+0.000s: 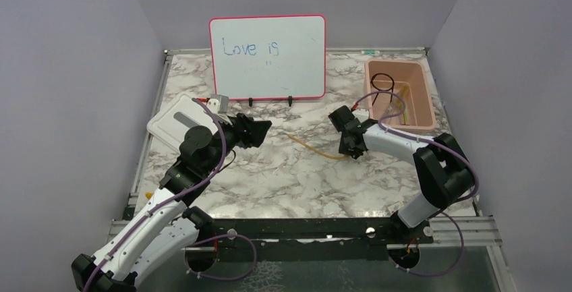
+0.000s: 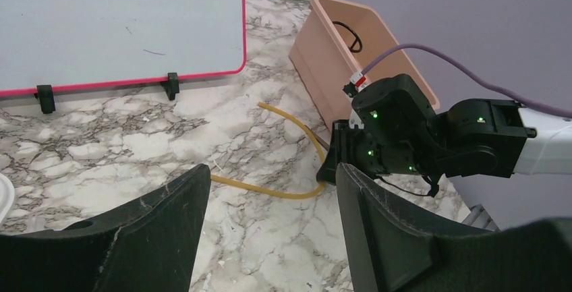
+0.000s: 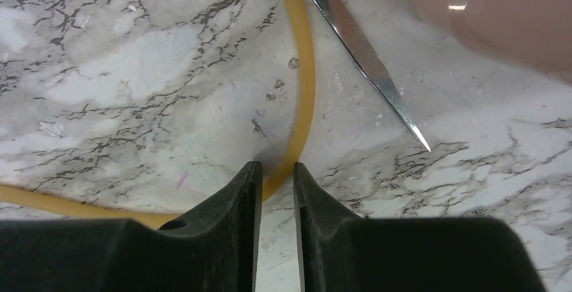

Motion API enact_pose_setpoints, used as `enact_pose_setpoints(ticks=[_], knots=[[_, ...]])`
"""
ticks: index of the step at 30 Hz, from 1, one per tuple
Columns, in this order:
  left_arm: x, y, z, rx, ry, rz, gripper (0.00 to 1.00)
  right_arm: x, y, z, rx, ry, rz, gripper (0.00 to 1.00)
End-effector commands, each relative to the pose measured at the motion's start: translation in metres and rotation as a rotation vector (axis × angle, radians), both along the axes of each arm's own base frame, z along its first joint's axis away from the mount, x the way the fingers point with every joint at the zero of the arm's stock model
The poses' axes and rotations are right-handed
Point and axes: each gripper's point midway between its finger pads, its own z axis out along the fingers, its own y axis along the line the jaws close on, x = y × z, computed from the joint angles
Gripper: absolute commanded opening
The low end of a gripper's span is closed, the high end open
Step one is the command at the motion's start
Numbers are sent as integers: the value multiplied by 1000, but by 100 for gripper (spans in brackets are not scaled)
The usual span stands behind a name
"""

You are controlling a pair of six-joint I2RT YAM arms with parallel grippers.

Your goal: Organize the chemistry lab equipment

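The amber rubber tube point(image 1: 317, 147) lies curved on the marble table and also shows in the left wrist view point(image 2: 270, 191). My right gripper point(image 1: 349, 149) is down at the tube's right bend, its jaws nearly together with the tube point(image 3: 307, 90) between the tips point(image 3: 276, 167), not yet pinched. A metal forceps blade point(image 3: 364, 52) lies just beside the tube. The black wire ring point(image 1: 382, 81) lies inside the pink bin point(image 1: 421, 96). My left gripper point(image 1: 260, 130) is open and empty above the table, left of the tube point(image 2: 272, 168). The blue-capped tubes and the vial are out of view.
The red-framed whiteboard point(image 1: 266, 56) stands at the back centre. The white lid point(image 1: 172, 122) lies at the left under my left arm. The pink bin's wall point(image 2: 317, 56) is close behind my right gripper. Purple walls enclose the table.
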Motion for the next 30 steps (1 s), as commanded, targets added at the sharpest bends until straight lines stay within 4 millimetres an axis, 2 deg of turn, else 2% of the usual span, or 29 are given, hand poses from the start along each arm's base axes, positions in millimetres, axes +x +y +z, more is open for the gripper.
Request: enact_pose_setpoints(ticks=[1,7,9,13,16,19,23,30], knots=[[0,-1,6,-17,-22,-12,71,-9,-9,-9,-31,34,-33,27],[0,-2,4,-15,-18,-14,71,-7,-3,-6,-12,32,0,25],[0,-2,4,-14,-18,-11,71,-7,1,-7,9,29,16,20],[0,-1,5,-15,-20,-10,71,-4,8,-6,37,23,58,1],[0,-1,4,-14,-20,-11,71,4,13,6,46,-11,86,1],[0,-1,5,-14,-21,-11,71,18,20,35,75,-98,141,1],[0,-1,5,-14,-23,-8,71,34,27,87,105,-227,199,1],[1,1,5,-8,-24,1,71,49,21,183,87,-423,239,1]])
